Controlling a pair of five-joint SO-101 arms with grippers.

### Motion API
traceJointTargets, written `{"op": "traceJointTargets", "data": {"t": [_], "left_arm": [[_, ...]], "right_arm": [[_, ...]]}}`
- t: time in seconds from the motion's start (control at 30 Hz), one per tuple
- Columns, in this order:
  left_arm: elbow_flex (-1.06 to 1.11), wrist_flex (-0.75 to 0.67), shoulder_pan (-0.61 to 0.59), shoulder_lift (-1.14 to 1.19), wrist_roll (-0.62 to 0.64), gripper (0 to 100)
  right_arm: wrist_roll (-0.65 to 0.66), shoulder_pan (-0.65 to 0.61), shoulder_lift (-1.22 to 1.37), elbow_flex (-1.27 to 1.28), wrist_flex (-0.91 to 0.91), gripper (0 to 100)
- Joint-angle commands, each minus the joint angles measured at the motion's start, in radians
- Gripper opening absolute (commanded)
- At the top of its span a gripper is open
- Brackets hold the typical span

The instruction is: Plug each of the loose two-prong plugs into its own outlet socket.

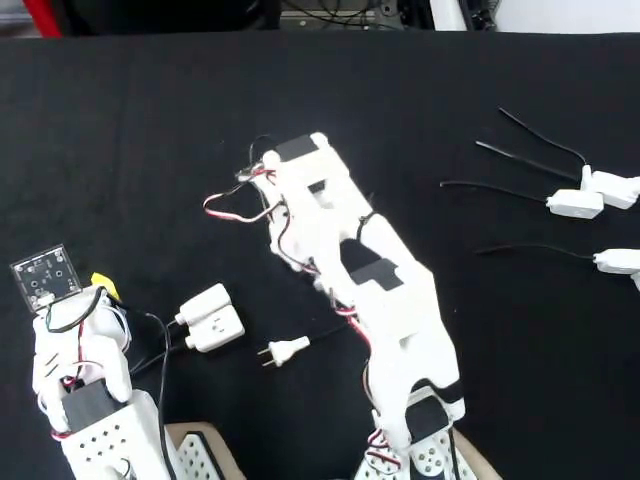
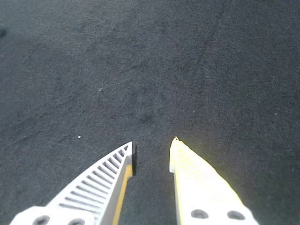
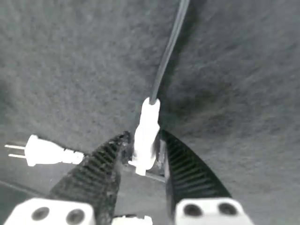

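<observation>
While right jaws grip one plug (image 3: pixel 146 131) | one loose plug (image 1: pixel 288 351) | two outlet blocks (image 1: pixel 210 318)

We see a black table (image 1: pixel 120 130), two white outlets (image 1: pixel 212 320) and a white loose plug (image 1: pixel 290 350). The left pincer (image 2: pixel 153 141) is ribbed white and yellow; the right pincer (image 3: pixel 143 137) is ribbed black, around a white held plug (image 3: pixel 146 124).

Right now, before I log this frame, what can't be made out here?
1. Right wrist view: prongs of the held plug, hidden between the right gripper's fingers.
2. High view: the outlet blocks, too small to count their sockets.
3. High view: the lowest plug on the right, cut off by the frame edge.
</observation>
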Motion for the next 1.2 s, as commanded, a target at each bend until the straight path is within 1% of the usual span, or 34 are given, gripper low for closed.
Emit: {"op": "traceJointTargets", "data": {"t": [0.0,0.23,0.33,0.6,0.77,0.93,1.1,1.17], "left_arm": [[0.019,-0.026,0.013,-0.005,-0.011,14],[0.019,-0.026,0.013,-0.005,-0.011,14],[0.019,-0.026,0.013,-0.005,-0.011,14],[0.019,-0.025,0.013,-0.005,-0.011,14],[0.019,-0.023,0.013,-0.005,-0.011,14],[0.019,-0.023,0.013,-0.005,-0.011,14],[0.019,-0.023,0.013,-0.005,-0.011,14],[0.019,-0.023,0.013,-0.005,-0.011,14]], "right_arm": [[-0.006,-0.02,-0.064,0.004,0.032,8.9],[-0.006,-0.015,-0.062,0.004,0.008,8.5],[-0.005,-0.014,-0.062,0.004,0.005,4.2],[-0.002,-0.014,-0.044,0.01,-0.04,3.9],[-0.006,-0.015,0.044,-0.048,-0.037,3.9],[-0.006,-0.014,0.094,-0.14,0.021,3.9],[-0.008,-0.012,0.116,-0.153,0.02,3.8],[-0.008,-0.008,0.108,-0.154,0.018,1.8]]}}
